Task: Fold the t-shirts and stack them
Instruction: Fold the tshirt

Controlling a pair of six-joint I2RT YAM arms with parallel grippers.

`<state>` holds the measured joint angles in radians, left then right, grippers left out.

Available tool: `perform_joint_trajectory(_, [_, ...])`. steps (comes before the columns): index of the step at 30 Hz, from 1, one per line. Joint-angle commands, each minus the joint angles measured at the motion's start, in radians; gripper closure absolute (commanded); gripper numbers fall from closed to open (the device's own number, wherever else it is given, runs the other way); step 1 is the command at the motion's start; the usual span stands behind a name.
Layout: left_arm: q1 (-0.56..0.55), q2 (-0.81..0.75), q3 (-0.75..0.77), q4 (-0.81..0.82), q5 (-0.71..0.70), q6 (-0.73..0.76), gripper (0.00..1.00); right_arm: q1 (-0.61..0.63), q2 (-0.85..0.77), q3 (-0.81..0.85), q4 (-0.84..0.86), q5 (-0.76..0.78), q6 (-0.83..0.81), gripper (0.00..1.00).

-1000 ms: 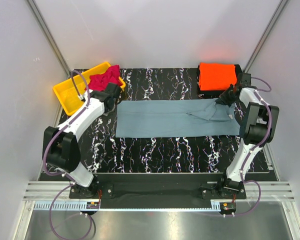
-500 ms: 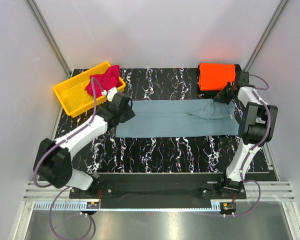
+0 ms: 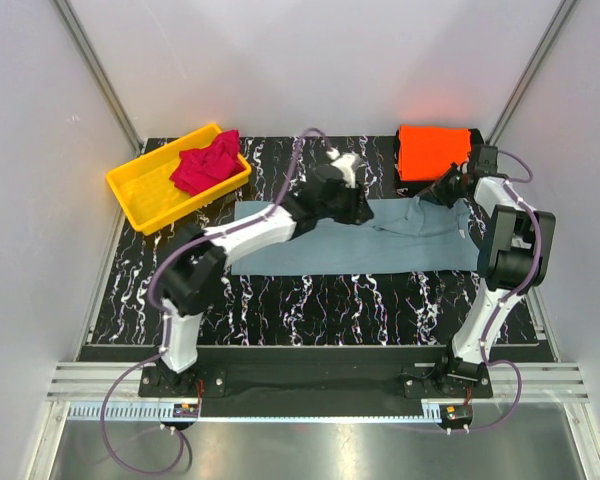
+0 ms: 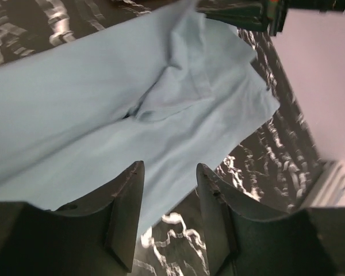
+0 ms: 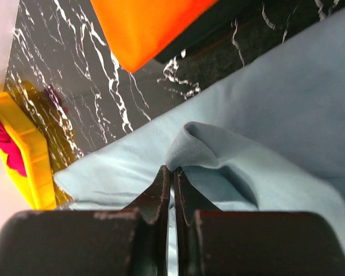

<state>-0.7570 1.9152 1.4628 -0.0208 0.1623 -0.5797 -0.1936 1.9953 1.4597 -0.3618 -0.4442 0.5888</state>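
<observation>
The black marbled table (image 3: 310,300) carries everything. Stretched across its middle, left to right, lies the grey-blue t-shirt (image 3: 280,250), mostly flat, with a rumpled ridge toward its right end. The yellow bin (image 3: 140,192) sits at the far left corner. The crimson t-shirt (image 3: 206,165) is bunched up in its right end. The orange t-shirt (image 3: 433,150) lies folded at the far right corner, just beyond the grey-blue one.

My left arm reaches across above the middle of the grey-blue shirt. My left gripper (image 4: 168,172) hangs over the cloth with its jaws parted and nothing between them. My right gripper (image 5: 173,172) is at the shirt's far right part, near the orange one. Its fingers are pressed together on a raised fold of grey-blue cloth.
</observation>
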Motion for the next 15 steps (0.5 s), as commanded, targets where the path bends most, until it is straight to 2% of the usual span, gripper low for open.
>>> perform_joint_trajectory(1, [-0.037, 0.106, 0.199, -0.028, 0.051, 0.231, 0.53, 0.008, -0.075, -0.022, 0.034, -0.051, 0.017, 0.94])
perform_joint_trajectory(6, [-0.1, 0.223, 0.326, -0.071, -0.01, 0.424, 0.49, 0.008, -0.098, -0.041, 0.032, -0.042, 0.039, 0.94])
perform_joint_trajectory(9, [-0.123, 0.307, 0.424, -0.116, -0.044, 0.487, 0.48, 0.008, -0.096, -0.055, 0.032, -0.067, 0.051, 0.94])
perform_joint_trajectory(15, [-0.128, 0.433, 0.571, -0.163, -0.061, 0.475, 0.48, 0.008, -0.092, -0.071, 0.024, -0.034, 0.026, 0.94])
